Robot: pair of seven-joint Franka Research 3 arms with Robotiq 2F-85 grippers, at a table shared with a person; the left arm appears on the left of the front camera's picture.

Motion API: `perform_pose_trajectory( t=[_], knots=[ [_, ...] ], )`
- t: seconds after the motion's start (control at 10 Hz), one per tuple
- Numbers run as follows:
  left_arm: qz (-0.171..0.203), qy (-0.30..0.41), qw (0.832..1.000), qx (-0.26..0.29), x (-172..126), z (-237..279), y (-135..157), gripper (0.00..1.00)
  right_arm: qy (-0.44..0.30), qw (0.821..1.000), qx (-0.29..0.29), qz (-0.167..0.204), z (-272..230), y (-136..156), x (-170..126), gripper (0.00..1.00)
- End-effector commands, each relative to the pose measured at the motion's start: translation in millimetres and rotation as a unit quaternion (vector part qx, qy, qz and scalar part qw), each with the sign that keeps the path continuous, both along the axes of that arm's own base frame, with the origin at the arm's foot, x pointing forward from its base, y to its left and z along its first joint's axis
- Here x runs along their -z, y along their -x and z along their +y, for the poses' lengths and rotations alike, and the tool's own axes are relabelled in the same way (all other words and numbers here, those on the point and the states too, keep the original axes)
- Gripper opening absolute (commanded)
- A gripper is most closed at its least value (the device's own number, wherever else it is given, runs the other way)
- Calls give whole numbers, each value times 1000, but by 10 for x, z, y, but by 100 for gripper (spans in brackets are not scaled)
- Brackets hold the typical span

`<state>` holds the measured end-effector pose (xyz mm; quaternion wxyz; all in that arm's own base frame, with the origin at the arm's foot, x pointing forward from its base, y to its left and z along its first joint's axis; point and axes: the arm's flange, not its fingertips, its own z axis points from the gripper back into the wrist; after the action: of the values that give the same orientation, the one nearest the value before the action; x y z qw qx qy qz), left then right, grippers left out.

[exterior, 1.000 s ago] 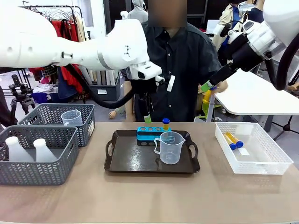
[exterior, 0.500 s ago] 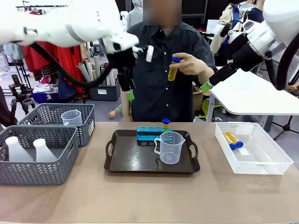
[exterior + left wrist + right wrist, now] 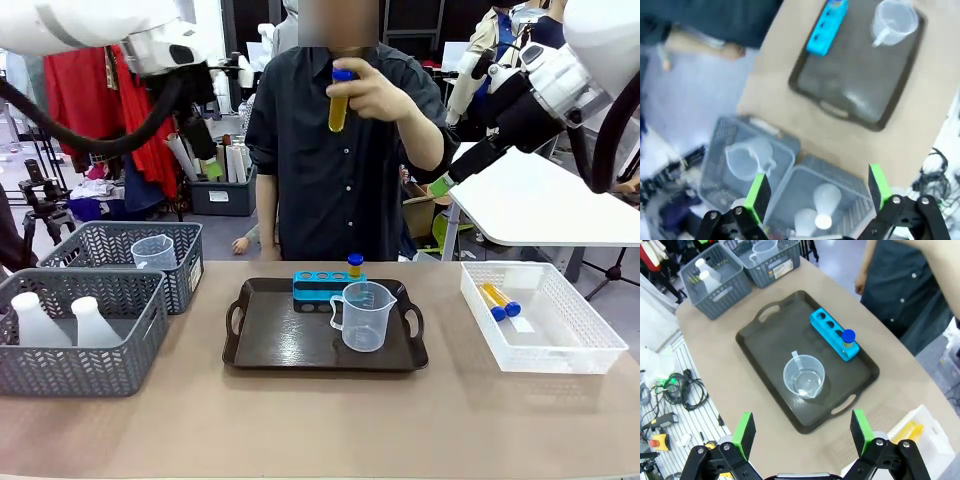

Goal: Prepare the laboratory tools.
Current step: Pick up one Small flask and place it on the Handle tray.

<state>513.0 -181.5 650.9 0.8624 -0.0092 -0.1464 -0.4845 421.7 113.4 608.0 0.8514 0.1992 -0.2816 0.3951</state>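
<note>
Plainly, the tan surface (image 3: 320,430) carries a dark tray (image 3: 260,350) at its middle. On the tray a blue rack (image 3: 318,285) stands along the far edge. One blue-capped tube (image 3: 355,266) is upright in its right-hand end hole, and a clear beaker (image 3: 362,318) sits just in front of it. To the right, a white bin (image 3: 590,355) holds two more tubes (image 3: 498,301) lying side by side. At the left, two grey baskets (image 3: 90,350) sit side by side: the near one holds two white flasks (image 3: 36,322), the far one a second beaker (image 3: 153,252). Across the surface a person holds a fourth tube (image 3: 340,105) upright in one hand (image 3: 382,95), high above the tray. The left fingers (image 3: 212,168) hang high at the left side, spread wide and empty. The right fingers (image 3: 441,184) hang high at the right side, released too, with nothing between them. Behind, a clothes rail with red garments (image 3: 75,90), a tripod (image 3: 40,195) and a white table (image 3: 540,215) stand in the room.
</note>
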Motion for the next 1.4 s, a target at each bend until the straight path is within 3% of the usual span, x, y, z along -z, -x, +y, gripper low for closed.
perform_pose_trajectory(
  t=[0.0,0.1,0.4,0.6,1.1,1.2,1.3],
  knots=[
    [36,-16,991,-124,261,203,168,100,-6,1000,3,5,0,3,-9,100],
    [47,-35,981,-185,415,383,282,100,-6,1000,3,5,0,3,-9,100],
    [60,-70,952,-293,636,829,436,100,-6,1000,3,5,0,3,-9,100],
    [59,-61,960,-266,649,790,320,100,-6,1000,3,5,0,3,-9,100],
    [60,-62,959,-271,674,753,343,100,-6,1000,3,5,0,3,-9,100],
    [76,-77,939,-326,592,777,332,100,-6,1000,3,5,0,3,-9,100],
    [72,-75,938,-331,581,865,413,100,-6,1000,3,5,0,3,-9,100]
  ],
)
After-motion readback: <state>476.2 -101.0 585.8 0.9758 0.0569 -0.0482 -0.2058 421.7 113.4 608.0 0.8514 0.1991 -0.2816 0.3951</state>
